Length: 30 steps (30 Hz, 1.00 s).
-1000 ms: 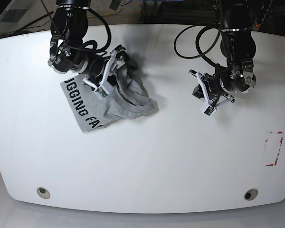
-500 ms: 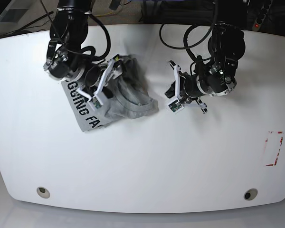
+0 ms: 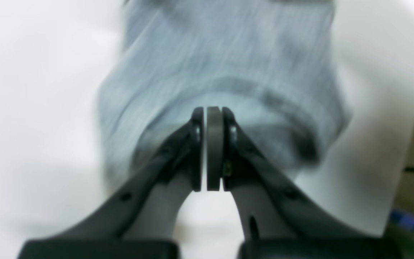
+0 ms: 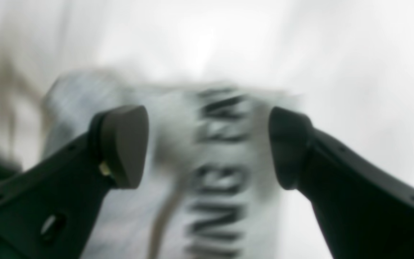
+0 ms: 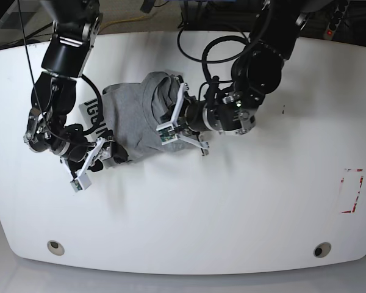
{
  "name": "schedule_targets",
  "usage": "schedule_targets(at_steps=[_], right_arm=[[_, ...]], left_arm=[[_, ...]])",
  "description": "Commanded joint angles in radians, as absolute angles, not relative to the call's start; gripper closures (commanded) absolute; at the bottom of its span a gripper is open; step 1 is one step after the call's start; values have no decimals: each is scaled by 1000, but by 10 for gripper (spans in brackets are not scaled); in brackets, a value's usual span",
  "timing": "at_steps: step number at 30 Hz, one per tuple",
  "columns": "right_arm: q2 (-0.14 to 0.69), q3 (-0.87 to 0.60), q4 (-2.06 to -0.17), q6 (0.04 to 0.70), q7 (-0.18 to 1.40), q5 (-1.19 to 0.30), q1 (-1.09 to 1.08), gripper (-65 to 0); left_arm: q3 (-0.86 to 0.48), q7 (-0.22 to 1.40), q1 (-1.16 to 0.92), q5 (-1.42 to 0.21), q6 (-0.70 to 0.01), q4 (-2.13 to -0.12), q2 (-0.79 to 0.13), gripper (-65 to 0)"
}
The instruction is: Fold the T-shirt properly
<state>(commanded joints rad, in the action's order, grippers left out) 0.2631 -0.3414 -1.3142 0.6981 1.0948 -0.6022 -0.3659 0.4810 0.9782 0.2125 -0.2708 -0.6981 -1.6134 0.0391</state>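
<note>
The T-shirt [image 5: 134,119] is found bunched near the desk's [image 5: 244,207] rear-left corner, the left gripper [image 3: 209,153] clenched empty at its edge, the right gripper [image 4: 207,147] released over the lettering; corners should be pinched and spread flat before folding.

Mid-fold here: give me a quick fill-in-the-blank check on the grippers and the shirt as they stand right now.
1. The left gripper has its jaws ____.
2. The right gripper has its jaws ____.
3. The lettering printed on the grey T-shirt is ____ in colour.
4. The T-shirt lies on a ____ table.

Missing words: shut; open; black; white
</note>
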Motion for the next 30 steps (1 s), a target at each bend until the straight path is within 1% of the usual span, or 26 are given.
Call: schedule_targets(at_steps=[3,5,6,7,12,15,18,23,25,27,30], right_arm=[[286,-341,-1201,698,1027,-535,-433,-315],[288,-341,-1158,698,987,-455,-464,-249],[288,-341,-1145,698,969,-421,-475,-230],[283,-341,-1129,698,934,-355,-486,-205],[252,-341,-1075,698,786,-79,-495,-203],[240,-341,-1073,698,733,15,-469,-201],[240,-341,-1073,698,723,22,-433,-200],[239,-341,-1084,698,728,22,-378,-197],[234,-341,-1141,698,739,22,-341,-197],[209,-341,-1211,698,777,27,-302,-197],[180,-341,-1351,698,842,27,-257,-197]], left_arm=[[501,978,231,-271,-698,-1541,70,-6],[516,978,231,-271,-698,-1508,84,-6],[521,978,232,-269,-698,-1495,88,-6],[529,978,232,-268,-698,-1471,88,-6],[527,977,228,-216,-698,-1400,90,-6],[519,961,226,-206,-698,-1388,76,-6],[522,935,229,-200,-698,-1383,18,-6],[519,928,271,-203,-698,-1368,-42,-6],[518,928,303,-206,-698,-1374,-76,-6],[509,932,326,-206,-698,-1392,-102,-6],[452,934,335,-208,-698,-1489,-151,-6]])
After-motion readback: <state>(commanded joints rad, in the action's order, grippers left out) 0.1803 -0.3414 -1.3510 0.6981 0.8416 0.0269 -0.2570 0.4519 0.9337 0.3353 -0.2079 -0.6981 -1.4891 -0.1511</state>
